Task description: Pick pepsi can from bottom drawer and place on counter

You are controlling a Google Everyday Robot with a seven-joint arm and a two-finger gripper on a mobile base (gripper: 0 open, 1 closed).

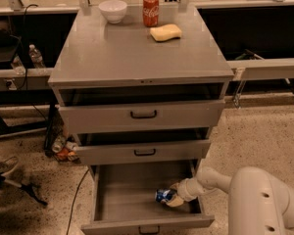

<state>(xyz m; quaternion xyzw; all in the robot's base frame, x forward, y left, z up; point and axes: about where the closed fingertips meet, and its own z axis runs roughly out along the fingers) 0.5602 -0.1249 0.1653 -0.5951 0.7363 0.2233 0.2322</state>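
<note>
My gripper [174, 199] is down inside the open bottom drawer [120, 197], at the lower right of the frame. It is right against the pepsi can [163, 195], which lies near the drawer's right wall. Whether I have the can pinched or only touch it, I cannot tell. The reach looks made. Lifting the can out and setting it on the counter [132, 53], upper middle, are left.

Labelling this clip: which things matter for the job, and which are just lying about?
Job: pepsi can, bottom drawer, counter, gripper down in that drawer at the can.
Lying about: white bowl, Coca-Cola can, yellow sponge, all on the counter.
</note>
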